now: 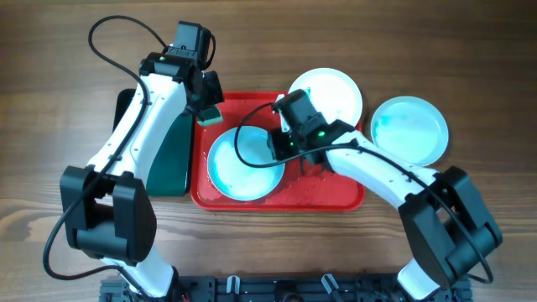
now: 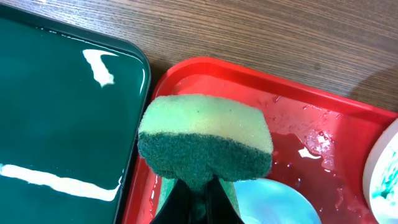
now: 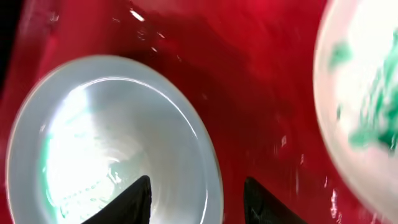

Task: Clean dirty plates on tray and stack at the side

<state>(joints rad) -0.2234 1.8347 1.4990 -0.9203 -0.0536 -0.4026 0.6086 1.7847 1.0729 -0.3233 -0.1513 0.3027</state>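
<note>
- Overhead, the smaller dark green rectangular plastic tray lies furthest left, with its rim close against the large red rectangular plastic tray.
- The left gripper pinches a yellow foam sponge with a dark green scouring face. It hangs over the red tray's far left corner, just inside the rim.
- A round white plate with a teal film lies flat in the red tray's left half, near the sponge but apart from it.
- The right gripper is spread, one finger over this plate's inside and the other over wet red plastic, so the rim lies between them. I cannot tell if either finger touches.
- This looks like the washing step. Next, I'd judge, the right fingers close on that rim to steady the plate while the sponge moves down and right onto it.
- A second white plate with green smears overlaps the tray's far right corner, close behind the right wrist.
- A pale teal plate sits on the wooden table just beside the tray. There is bare wood around it for stacking.
</note>
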